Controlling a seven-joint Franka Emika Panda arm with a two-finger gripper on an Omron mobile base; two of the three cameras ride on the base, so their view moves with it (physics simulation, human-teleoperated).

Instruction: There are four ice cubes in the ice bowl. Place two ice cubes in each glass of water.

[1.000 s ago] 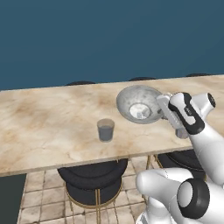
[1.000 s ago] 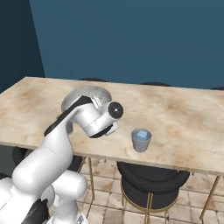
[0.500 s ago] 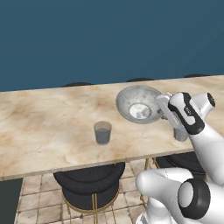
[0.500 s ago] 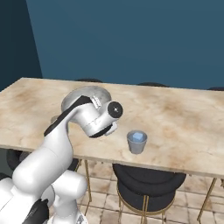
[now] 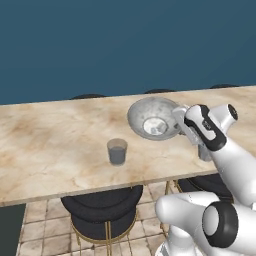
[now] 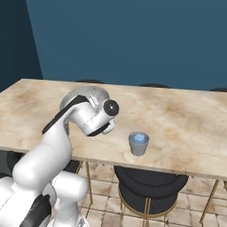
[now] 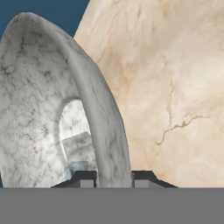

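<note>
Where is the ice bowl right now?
The ice bowl is tipped in the gripper, which is clamped on its rim above the counter, right of the near glass in the left base view.

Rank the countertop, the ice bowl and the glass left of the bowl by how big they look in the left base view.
1. The countertop, by far the widest.
2. The ice bowl, lifted and tilted in the gripper, jaws shut on its rim.
3. The glass, clearly narrower than the bowl.
</note>
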